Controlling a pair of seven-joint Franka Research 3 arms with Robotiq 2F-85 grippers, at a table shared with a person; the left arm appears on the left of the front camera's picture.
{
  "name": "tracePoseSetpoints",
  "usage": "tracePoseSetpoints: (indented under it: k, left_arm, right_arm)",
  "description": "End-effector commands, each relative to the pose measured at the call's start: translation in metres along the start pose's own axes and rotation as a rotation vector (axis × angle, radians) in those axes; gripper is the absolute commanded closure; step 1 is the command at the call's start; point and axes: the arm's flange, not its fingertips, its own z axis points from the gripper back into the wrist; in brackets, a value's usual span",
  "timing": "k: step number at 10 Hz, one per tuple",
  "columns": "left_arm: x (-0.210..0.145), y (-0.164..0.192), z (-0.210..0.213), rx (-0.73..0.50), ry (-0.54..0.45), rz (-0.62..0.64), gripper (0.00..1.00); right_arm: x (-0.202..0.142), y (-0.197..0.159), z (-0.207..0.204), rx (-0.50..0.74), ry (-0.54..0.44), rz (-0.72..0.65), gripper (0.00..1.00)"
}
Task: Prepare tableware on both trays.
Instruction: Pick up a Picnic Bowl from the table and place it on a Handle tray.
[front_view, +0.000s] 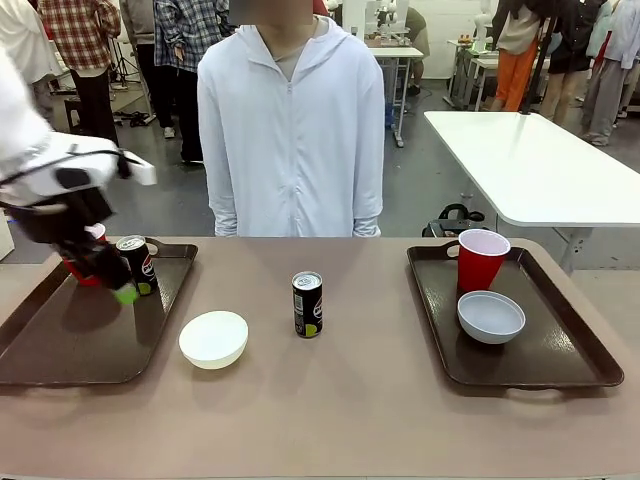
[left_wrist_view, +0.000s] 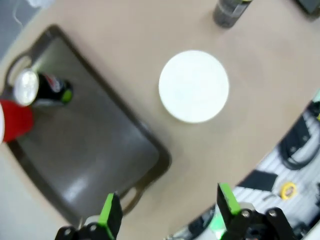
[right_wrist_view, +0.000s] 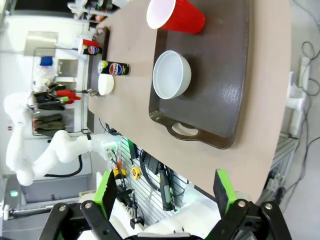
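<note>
The left tray (front_view: 60, 345) carries a black can (front_view: 137, 263) and a red cup (front_view: 96, 233), half hidden behind my left gripper (front_view: 115, 282), which hovers open over the tray's near end. A white bowl (front_view: 213, 338) and a second black can (front_view: 307, 304) stand on the bare table between the trays. On the right tray (front_view: 540, 350) are a red cup (front_view: 481, 259) and a pale grey-blue bowl (front_view: 491, 316). From above, my left gripper (left_wrist_view: 167, 212) is open over the tray's (left_wrist_view: 100, 150) near rim, with the white bowl (left_wrist_view: 194, 86) beside it. My right gripper (right_wrist_view: 165, 192) hangs open, high off the right tray's (right_wrist_view: 225, 90) handle end.
A person in a white hooded jacket (front_view: 290, 130) stands at the table's far edge, arms down. A white table (front_view: 540, 165) stands behind at the right. The brown table top (front_view: 330, 410) runs bare along the front.
</note>
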Motion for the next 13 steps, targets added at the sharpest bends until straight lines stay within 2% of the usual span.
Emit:
tracePoseSetpoints:
  k: [1,3,5,7,9,13]
  left_arm:
    - [0.038,-0.017,-0.03,0.116,0.012,0.005,0.0]
    - [0.057,-0.031,-0.065,0.158,0.031,-0.019,0.0]
    - [0.06,-0.039,-0.098,0.154,0.042,-0.049,0.0]
    - [0.069,-0.027,-0.122,0.038,0.052,-0.056,0.0]
    - [0.074,-0.018,-0.135,-0.024,0.041,-0.054,0.0]
    - [0.088,0.001,-0.154,-0.048,0.046,-0.059,0.0]
  right_arm:
    - [0.001,0.002,0.0,-0.002,-0.007,-0.022,0.0]
    - [0.001,0.002,0.0,-0.002,-0.007,-0.022,0.0]
    - [0.001,0.002,0.0,-0.002,-0.007,-0.022,0.0]
    - [0.001,0.002,0.0,-0.002,-0.007,-0.022,0.0]
    - [0.001,0.002,0.0,-0.002,-0.007,-0.022,0.0]
    - [0.001,0.002,0.0,-0.002,-0.007,-0.022,0.0]
